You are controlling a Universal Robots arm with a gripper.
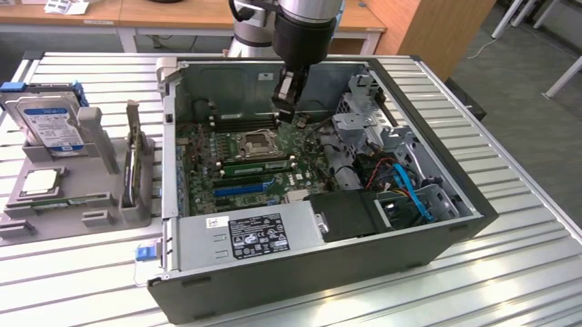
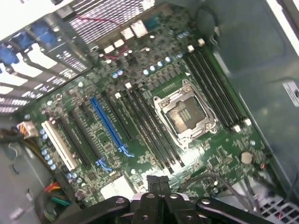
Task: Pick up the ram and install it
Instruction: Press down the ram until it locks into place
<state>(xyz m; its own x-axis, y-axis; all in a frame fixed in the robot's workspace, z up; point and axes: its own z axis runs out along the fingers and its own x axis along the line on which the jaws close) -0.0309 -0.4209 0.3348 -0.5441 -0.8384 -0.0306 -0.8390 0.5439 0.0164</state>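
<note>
open case top (image 1: 272, 71), cables (image 1: 400, 178) crowding right

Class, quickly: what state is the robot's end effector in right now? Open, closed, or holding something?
End effector: closed, fingers pressed together with nothing gripped, poised over the motherboard.
</note>
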